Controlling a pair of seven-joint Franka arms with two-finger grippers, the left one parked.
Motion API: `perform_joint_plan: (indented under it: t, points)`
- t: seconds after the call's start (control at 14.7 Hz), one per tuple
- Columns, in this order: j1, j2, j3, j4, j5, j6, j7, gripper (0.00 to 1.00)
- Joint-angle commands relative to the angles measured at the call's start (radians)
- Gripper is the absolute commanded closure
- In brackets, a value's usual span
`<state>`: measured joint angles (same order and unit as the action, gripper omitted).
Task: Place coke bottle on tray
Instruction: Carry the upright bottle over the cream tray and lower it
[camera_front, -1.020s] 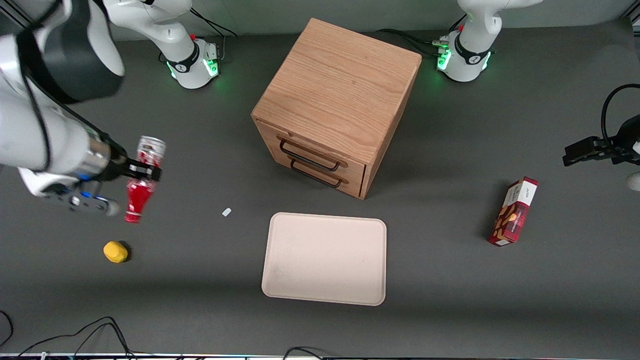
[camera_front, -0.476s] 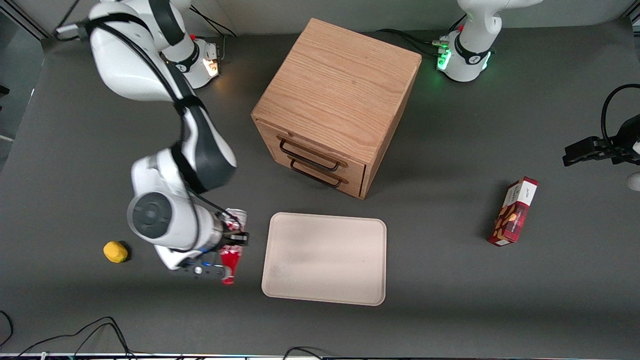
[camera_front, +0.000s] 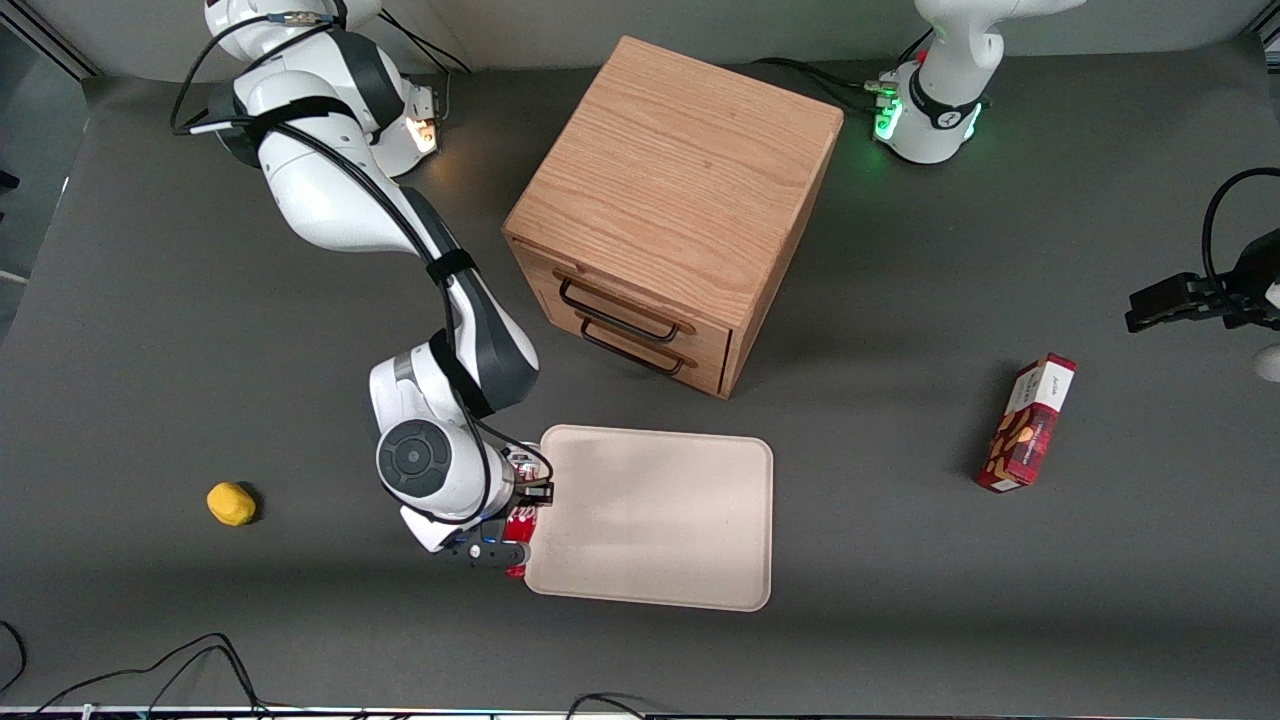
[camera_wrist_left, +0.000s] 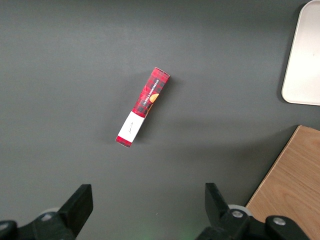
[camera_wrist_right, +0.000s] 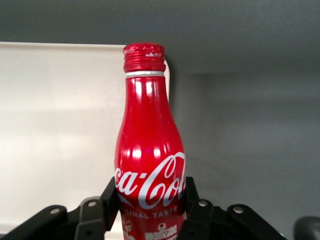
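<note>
Lemon (camera_front: 231, 503), yellow, toward the working arm's end of the table. Gripper (camera_front: 524, 497) clamped on the bottle (camera_wrist_right: 149, 150): red, white "Coca-Cola" script, red cap, carried lying level above the edge of the tray (camera_front: 660, 520). Cabinet (camera_front: 672, 205), oak, two drawers. Snack box (camera_front: 1027, 423), red tartan, toward the parked arm's end.

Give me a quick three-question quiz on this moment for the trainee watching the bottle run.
1. True or false: the coke bottle already lies flat on the tray.
2. What is the gripper shut on?
A. snack box
B. coke bottle
C. yellow object
3. Which thing lies toward the parked arm's end of the table?

Key:
1. False; it is held at the tray's edge.
2. B
3. The snack box.
</note>
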<state>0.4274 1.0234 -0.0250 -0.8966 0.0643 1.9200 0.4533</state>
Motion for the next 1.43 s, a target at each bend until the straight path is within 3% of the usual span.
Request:
perform_joint_plan:
  t: [0.0, 0.88, 1.02, 1.09, 1.22, 1.29, 1.36]
  points:
    - [0.028, 0.067, -0.012, 0.054, 0.023, 0.04, 0.027, 1.0]
    - [0.03, 0.107, -0.012, 0.038, 0.023, 0.091, 0.05, 1.0]
    - [0.033, 0.107, -0.012, 0.035, 0.023, 0.091, 0.051, 0.96]
    - [0.033, 0.106, -0.012, 0.028, 0.023, 0.091, 0.053, 0.91]
    - [0.033, 0.106, -0.012, 0.028, 0.022, 0.091, 0.054, 0.62]
    - [0.033, 0.106, -0.012, 0.027, 0.022, 0.091, 0.054, 0.6]
    - [0.033, 0.106, -0.013, 0.027, 0.022, 0.091, 0.054, 0.46]
